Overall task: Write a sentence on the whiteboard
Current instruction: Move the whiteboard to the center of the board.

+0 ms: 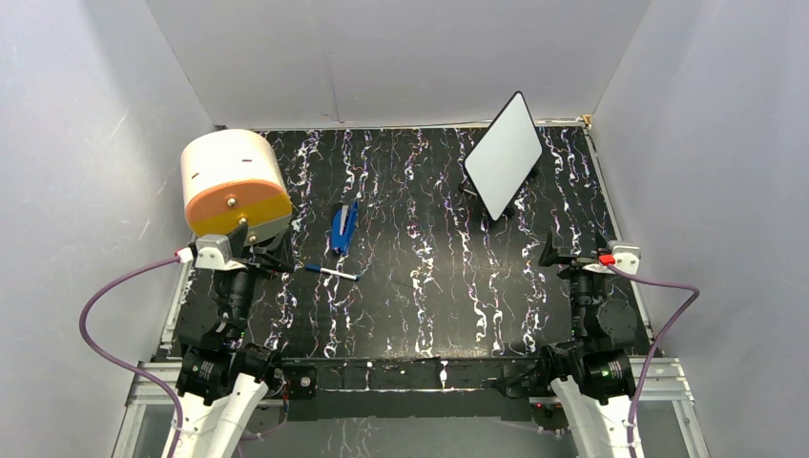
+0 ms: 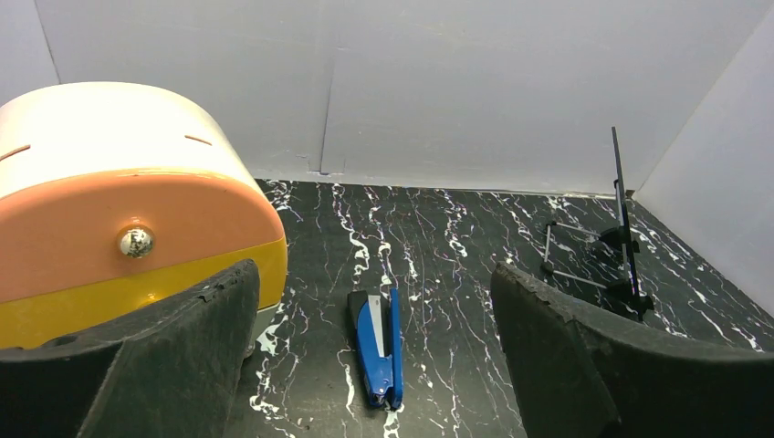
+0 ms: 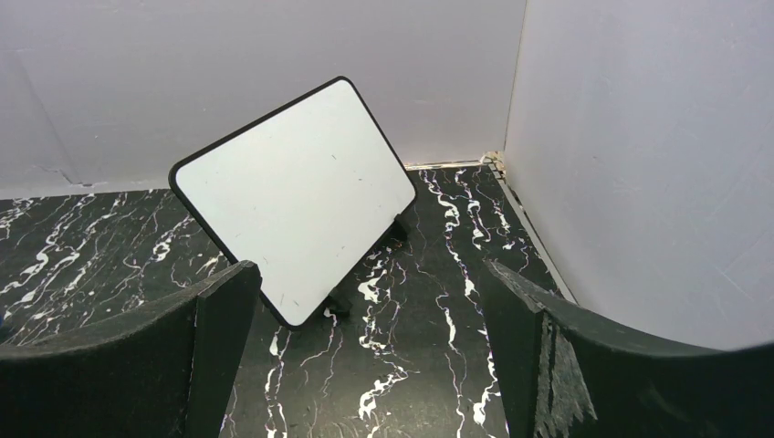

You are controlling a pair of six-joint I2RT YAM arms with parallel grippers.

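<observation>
The whiteboard (image 1: 504, 155) stands propped on its black feet at the back right of the table, tilted and leaning back. Its face (image 3: 292, 192) is blank apart from faint specks, and no sentence shows on it. In the left wrist view the whiteboard (image 2: 623, 219) appears edge-on. A thin white marker (image 1: 332, 273) with a blue end lies flat left of centre. My left gripper (image 1: 272, 256) (image 2: 372, 272) is open and empty, just left of the marker. My right gripper (image 1: 565, 253) (image 3: 370, 269) hangs open and empty in front of the board.
A big cream, orange and yellow rounded box (image 1: 234, 181) fills the back left corner, close beside my left fingers (image 2: 173, 356). A blue stapler (image 1: 343, 227) (image 2: 379, 342) lies between the box and the table's middle. White walls enclose the black marbled table (image 1: 429, 286).
</observation>
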